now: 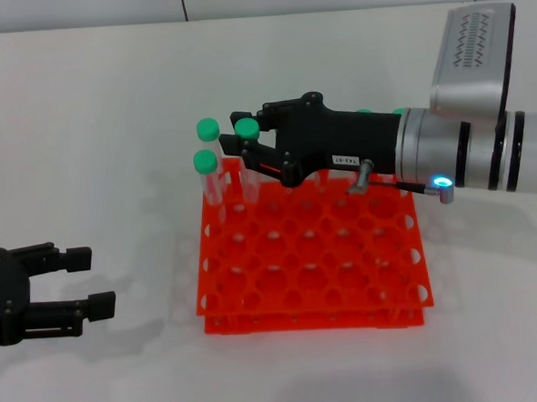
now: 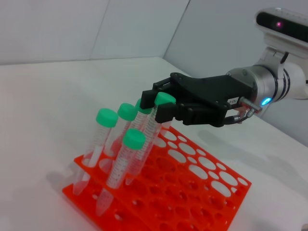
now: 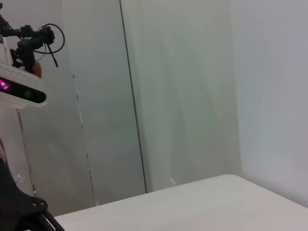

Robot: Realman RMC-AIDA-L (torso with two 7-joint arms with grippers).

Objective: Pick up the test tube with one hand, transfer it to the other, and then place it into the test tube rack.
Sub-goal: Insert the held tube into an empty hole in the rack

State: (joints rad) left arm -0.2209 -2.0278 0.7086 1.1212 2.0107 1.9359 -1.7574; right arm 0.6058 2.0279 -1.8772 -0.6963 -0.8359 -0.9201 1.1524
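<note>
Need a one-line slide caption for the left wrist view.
Right gripper holds a green-capped tube over the orange rack, beside four tubes already standing in it.

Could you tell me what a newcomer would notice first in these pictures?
Probably the orange-red rack mid-table, with green-capped tubes standing in its far left corner. Next, the right gripper reaching over it from the right, fingers closed on one tube's cap end. The left gripper hangs open above the table at the near left.
</note>
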